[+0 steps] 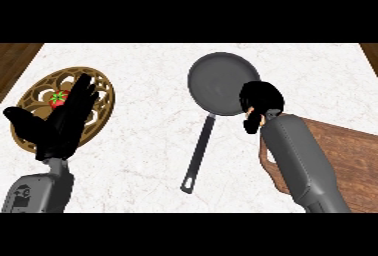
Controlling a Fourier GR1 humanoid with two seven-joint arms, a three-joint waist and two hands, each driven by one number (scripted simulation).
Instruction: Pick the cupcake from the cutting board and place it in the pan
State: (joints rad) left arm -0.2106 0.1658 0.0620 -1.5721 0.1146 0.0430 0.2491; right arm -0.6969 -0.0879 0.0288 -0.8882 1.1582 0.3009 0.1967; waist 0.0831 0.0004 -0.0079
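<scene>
On the counter [148, 145], a white marble-veined top with dark wood showing past its far corners, a round dark grey pan [218, 82] lay near the far edge, its smooth matte bowl shallow and its long thin handle running back toward the near edge, ending in a small loop. Toward the counter's left edge sat an oval, gold-coloured openwork trivet [33, 95] with looping cut-outs, and a small red tomato [58, 98] with a green star-shaped stem rested on it. A reddish-brown wooden cutting board [347, 160], grained and with rounded corners, lay at the right edge toward the near side. The right hand [258, 102] hung over the pan's right rim, its black fingers curled tight around something; a small patch of pale tan showed between them, most likely the cupcake [253, 109], though the hand hid nearly all of it. The cutting board's visible surface held no cupcake. The left hand [63, 125] stood over the trivet, fingers straight and together and thumb spread out to the left, grasping nothing. Both grey forearms came in from the near edge.
</scene>
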